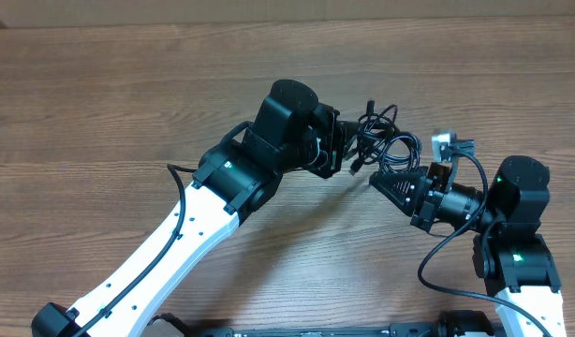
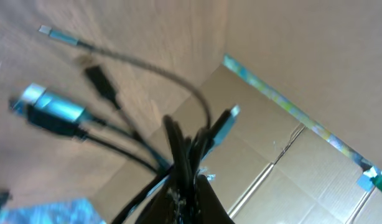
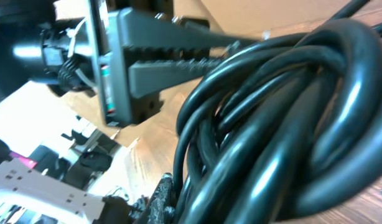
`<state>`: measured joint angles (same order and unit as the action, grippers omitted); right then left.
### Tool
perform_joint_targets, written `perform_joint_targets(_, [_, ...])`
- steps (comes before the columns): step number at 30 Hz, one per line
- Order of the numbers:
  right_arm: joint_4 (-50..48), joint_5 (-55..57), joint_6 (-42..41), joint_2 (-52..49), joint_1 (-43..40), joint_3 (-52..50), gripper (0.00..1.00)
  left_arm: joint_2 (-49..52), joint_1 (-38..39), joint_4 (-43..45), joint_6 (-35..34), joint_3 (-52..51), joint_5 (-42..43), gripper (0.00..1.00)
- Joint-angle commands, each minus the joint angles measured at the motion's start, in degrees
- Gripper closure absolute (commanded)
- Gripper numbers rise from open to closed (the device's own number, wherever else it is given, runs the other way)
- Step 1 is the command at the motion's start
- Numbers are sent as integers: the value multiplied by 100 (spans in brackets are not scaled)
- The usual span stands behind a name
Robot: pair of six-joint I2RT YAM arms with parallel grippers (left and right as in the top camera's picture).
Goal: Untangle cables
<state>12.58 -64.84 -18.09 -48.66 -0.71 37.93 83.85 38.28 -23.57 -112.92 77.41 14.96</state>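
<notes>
A tangled bundle of thin black cables (image 1: 381, 139) hangs between my two grippers above the wooden table. My left gripper (image 1: 342, 148) is shut on strands at the bundle's left side; in the left wrist view the cables (image 2: 178, 155) run up out of the jaws (image 2: 192, 196), with silver plugs (image 2: 53, 107) at their free ends. My right gripper (image 1: 379, 180) holds the bundle from below right; in the right wrist view thick loops of cable (image 3: 278, 124) fill the frame over one finger (image 3: 163, 202). A silver part of my right gripper (image 1: 444, 140) sticks out at the right.
The wooden table (image 1: 100, 103) stretches around the arms. The right arm's own black wire (image 1: 437, 248) loops below its wrist. The left gripper's toothed fingers (image 3: 178, 56) show in the right wrist view.
</notes>
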Motion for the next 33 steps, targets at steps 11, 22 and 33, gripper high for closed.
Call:
perform_joint_targets(11, [17, -581, 11, 37, 44, 129, 96, -109, -42, 518, 2041, 151, -1388, 96])
perform_joint_targets(22, [15, -553, 11, 37, 37, 129, 0, -109, -39, 448, 1311, 151, -1239, 96])
perform_joint_targets(33, [-74, -328, -684, 37, 33, 129, 0, -109, -35, 92, 146, 151, -1228, 96])
